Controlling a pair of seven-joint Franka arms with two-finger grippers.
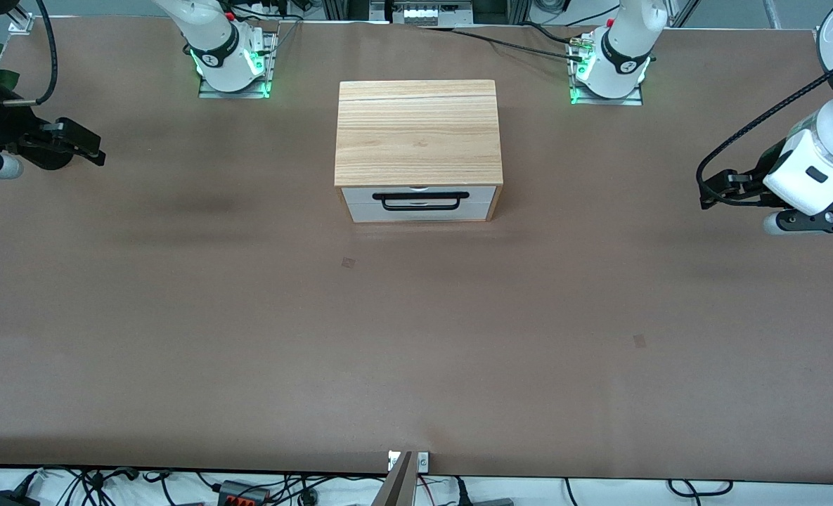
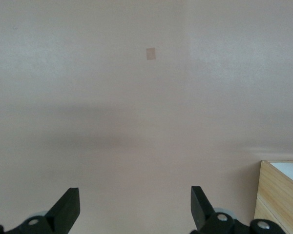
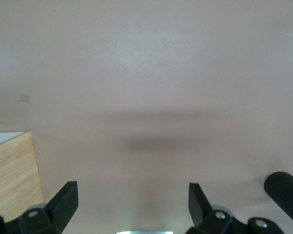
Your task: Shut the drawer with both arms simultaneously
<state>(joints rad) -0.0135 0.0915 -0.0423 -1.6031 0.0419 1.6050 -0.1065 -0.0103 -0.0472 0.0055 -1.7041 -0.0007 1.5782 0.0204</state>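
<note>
White-fronted drawer (image 1: pixel 419 204) closed, mid-table

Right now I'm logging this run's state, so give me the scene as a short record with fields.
drawer: in the light-wood cabinet mid-table, white front flush, black bar handle facing the front camera
left gripper: open, empty, over bare table toward the left arm's end, waiting
right gripper: open, empty, over bare table toward the right arm's end
contact: neither gripper touches the cabinet

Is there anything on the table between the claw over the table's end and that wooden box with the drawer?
Nothing: in the front view only bare brown table lies between the left gripper and the cabinet with its drawer.
</note>
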